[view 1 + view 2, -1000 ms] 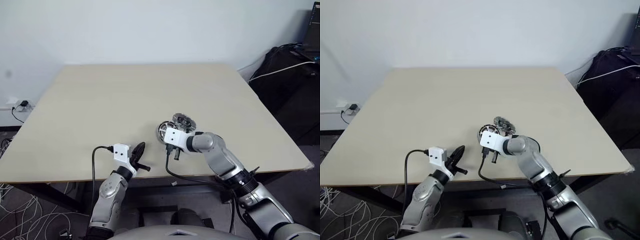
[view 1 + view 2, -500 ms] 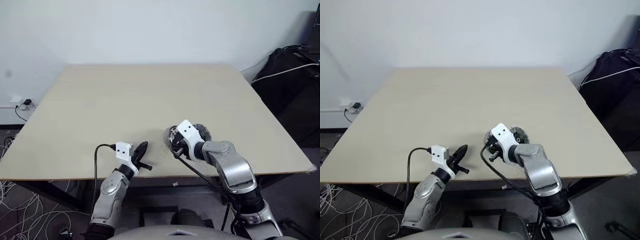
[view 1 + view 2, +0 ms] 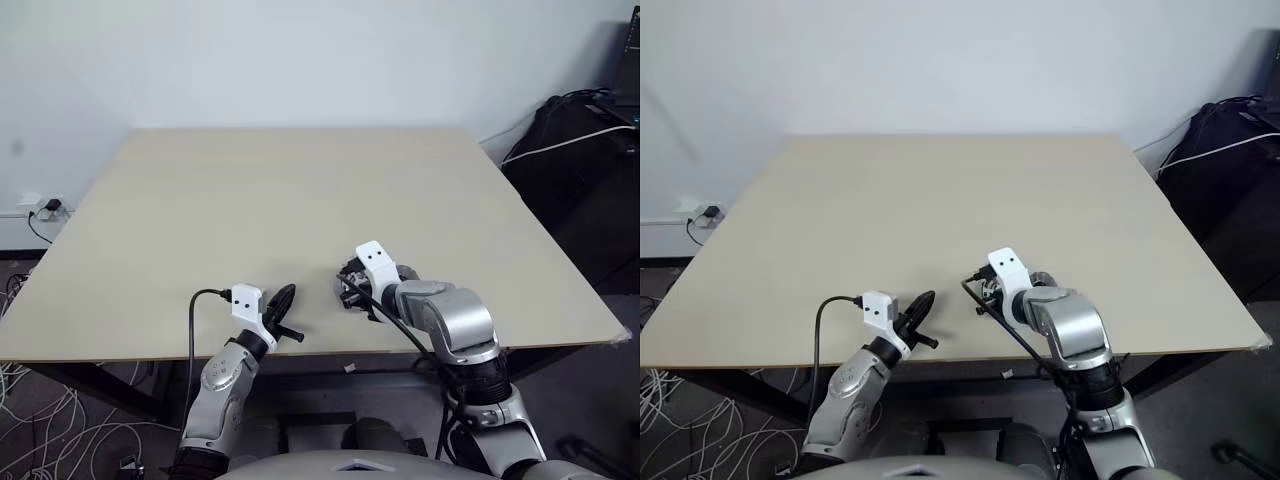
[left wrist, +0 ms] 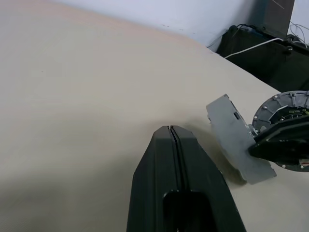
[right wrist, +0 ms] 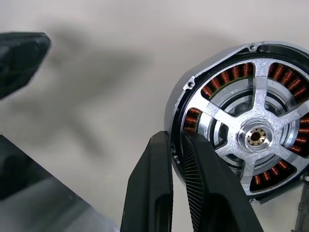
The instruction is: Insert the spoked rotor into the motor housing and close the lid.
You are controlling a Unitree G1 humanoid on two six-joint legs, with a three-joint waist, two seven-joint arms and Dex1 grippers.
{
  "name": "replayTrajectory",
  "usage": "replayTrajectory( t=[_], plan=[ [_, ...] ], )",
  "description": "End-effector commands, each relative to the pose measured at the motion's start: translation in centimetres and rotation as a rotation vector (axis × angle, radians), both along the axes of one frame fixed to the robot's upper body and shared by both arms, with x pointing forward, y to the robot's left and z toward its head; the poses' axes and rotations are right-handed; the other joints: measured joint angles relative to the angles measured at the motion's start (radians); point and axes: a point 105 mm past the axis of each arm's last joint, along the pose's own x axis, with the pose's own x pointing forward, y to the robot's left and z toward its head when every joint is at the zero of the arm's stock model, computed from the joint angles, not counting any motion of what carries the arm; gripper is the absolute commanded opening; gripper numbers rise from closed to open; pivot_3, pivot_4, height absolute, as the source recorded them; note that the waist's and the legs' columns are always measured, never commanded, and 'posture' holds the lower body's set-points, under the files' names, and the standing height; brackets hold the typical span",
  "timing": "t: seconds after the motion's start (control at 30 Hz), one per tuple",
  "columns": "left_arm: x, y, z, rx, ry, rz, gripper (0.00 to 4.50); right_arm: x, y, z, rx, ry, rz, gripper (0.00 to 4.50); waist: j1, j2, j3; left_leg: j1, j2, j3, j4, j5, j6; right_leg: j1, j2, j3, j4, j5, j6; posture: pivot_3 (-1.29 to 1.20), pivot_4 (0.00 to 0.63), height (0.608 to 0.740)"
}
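My right gripper [image 5: 175, 137] is shut on the ribbed rim of the motor housing [image 5: 195, 118], pinching it edge-on. Inside the housing's ring of copper windings sits the spoked rotor [image 5: 254, 137], its silver hub and spokes facing the wrist camera. In the head view the right gripper [image 3: 350, 290] hangs over the near middle of the table. In the left wrist view the held part's grey back [image 4: 285, 108] is tipped up off the table. A grey round piece [image 3: 408, 272], the lid as far as I can tell, peeks out behind the right wrist. My left gripper [image 3: 283, 298] lies shut and empty nearby.
The pale table [image 3: 280, 190] stretches wide behind both hands. Its near edge runs just below the grippers. A black cable [image 3: 192, 320] loops from the left wrist. Dark bags and cables [image 3: 580, 130] sit beyond the table's right side.
My right wrist has rolled over and its forearm has swung in toward the near edge, turning the held part with it. The left arm has kept still.
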Motion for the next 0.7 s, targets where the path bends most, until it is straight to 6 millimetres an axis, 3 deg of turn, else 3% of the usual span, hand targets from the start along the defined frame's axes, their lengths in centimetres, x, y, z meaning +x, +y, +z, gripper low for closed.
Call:
replayTrajectory(
  t=[0.03, 0.2, 0.37, 0.6, 0.7],
  plan=[
    [0.3, -0.1, 1.0, -0.013, -0.036, 0.009, 0.00, 1.0, 0.8, 1.7, 0.039, -0.055, 0.008, 0.11, -0.001, 0.000, 0.000, 0.000, 0.000, 0.000, 0.000, 0.000, 0.000, 0.000, 0.003, 0.000, 0.000, 0.000, 0.001, 0.00, 0.000, 0.740],
    [0.3, 0.0, 1.0, -0.016, -0.034, 0.016, 0.00, 1.1, 2.1, 1.4, 0.053, -0.038, 0.033, 0.11, -0.010, 0.000, 0.000, 0.000, 0.000, 0.002, 0.000, 0.000, 0.001, 0.000, 0.004, 0.001, 0.000, 0.002, 0.003, 0.00, 0.000, 0.740],
    [0.2, 0.0, 1.0, -0.017, -0.032, 0.016, 0.00, 1.2, 3.7, 1.9, 0.100, -0.042, 0.059, 1.74, -0.022, 0.000, 0.000, 0.001, 0.000, 0.002, 0.000, 0.001, 0.001, 0.001, 0.005, 0.001, 0.000, 0.004, 0.007, 0.00, 0.000, 0.740],
    [0.2, -0.1, 0.9, -0.015, -0.027, 0.013, 0.00, 0.5, 7.4, 4.6, 0.273, -0.045, 0.125, 3.90, -0.024, 0.000, 0.000, 0.001, 0.000, 0.002, 0.000, 0.001, 0.001, 0.001, 0.005, 0.002, 0.000, 0.005, 0.009, 0.00, 0.000, 0.740],
    [0.2, -0.1, 0.9, -0.016, -0.025, 0.011, 0.00, 0.0, 8.8, 6.7, 0.399, -0.043, 0.155, 3.90, -0.023, 0.000, 0.000, 0.001, 0.000, 0.002, 0.000, 0.001, 0.001, 0.001, 0.005, 0.002, 0.000, 0.005, 0.010, 0.00, 0.000, 0.740]
  ],
)
